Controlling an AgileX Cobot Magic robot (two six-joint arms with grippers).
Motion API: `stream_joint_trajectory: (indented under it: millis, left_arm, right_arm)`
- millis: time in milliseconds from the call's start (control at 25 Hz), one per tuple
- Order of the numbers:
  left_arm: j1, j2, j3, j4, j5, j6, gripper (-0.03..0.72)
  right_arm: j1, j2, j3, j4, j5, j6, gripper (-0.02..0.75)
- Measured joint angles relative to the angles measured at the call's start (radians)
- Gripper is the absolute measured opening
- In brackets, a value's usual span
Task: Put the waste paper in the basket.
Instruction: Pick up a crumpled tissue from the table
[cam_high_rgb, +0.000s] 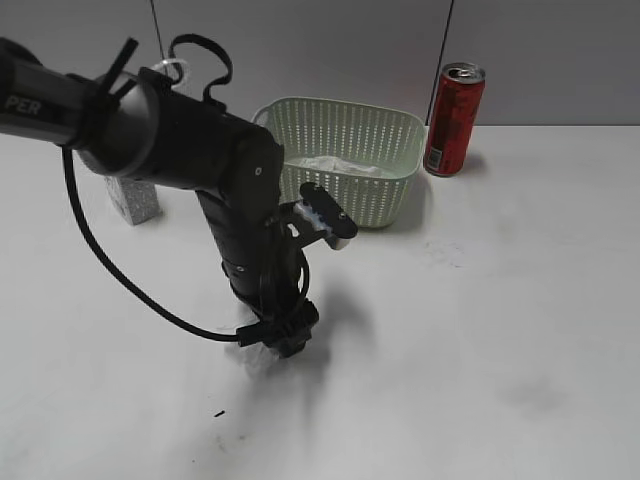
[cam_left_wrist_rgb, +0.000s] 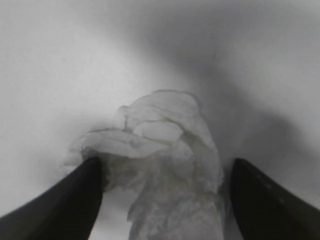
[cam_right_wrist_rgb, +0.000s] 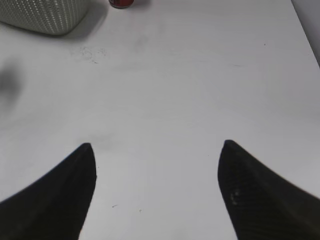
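Observation:
A crumpled white waste paper wad (cam_left_wrist_rgb: 162, 132) lies on the white table between the two black fingers of my left gripper (cam_left_wrist_rgb: 165, 167). The gripper is open around the wad, its fingers set down on either side. In the exterior view the left gripper (cam_high_rgb: 285, 338) points down at the table in front of the basket, and only a bit of the wad (cam_high_rgb: 253, 353) shows under it. The pale green basket (cam_high_rgb: 385, 130) stands at the back with white paper (cam_high_rgb: 335, 165) inside. My right gripper (cam_right_wrist_rgb: 157, 147) is open and empty over bare table.
A tall red can (cam_high_rgb: 455, 118) stands right of the basket. A speckled carton (cam_high_rgb: 135, 200) stands at the back left, partly hidden by the left arm. The basket's corner (cam_right_wrist_rgb: 45, 15) and the can's base (cam_right_wrist_rgb: 121, 3) show at the top of the right wrist view.

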Motion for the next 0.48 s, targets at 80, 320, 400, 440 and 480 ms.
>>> stream_joint_trajectory:
  millis: [80, 320, 400, 440, 480]
  left_arm:
    - [0.000, 0.001, 0.000, 0.001, 0.000, 0.000, 0.560]
    - [0.000, 0.005, -0.009, 0.004, 0.001, 0.000, 0.240]
    - [0.000, 0.010, -0.025, 0.005, 0.016, 0.000, 0.103]
    - [0.000, 0.012, -0.040, 0.006, 0.035, 0.000, 0.065]
    - [0.000, 0.014, -0.065, 0.008, 0.055, 0.000, 0.056]
  right_arm:
    - [0.000, 0.000, 0.000, 0.000, 0.000, 0.000, 0.573]
    - [0.000, 0.000, 0.000, 0.000, 0.000, 0.000, 0.573]
    - [0.000, 0.000, 0.000, 0.000, 0.000, 0.000, 0.573]
    - [0.000, 0.000, 0.000, 0.000, 0.000, 0.000, 0.573]
    - [0.000, 0.000, 0.000, 0.000, 0.000, 0.000, 0.573]
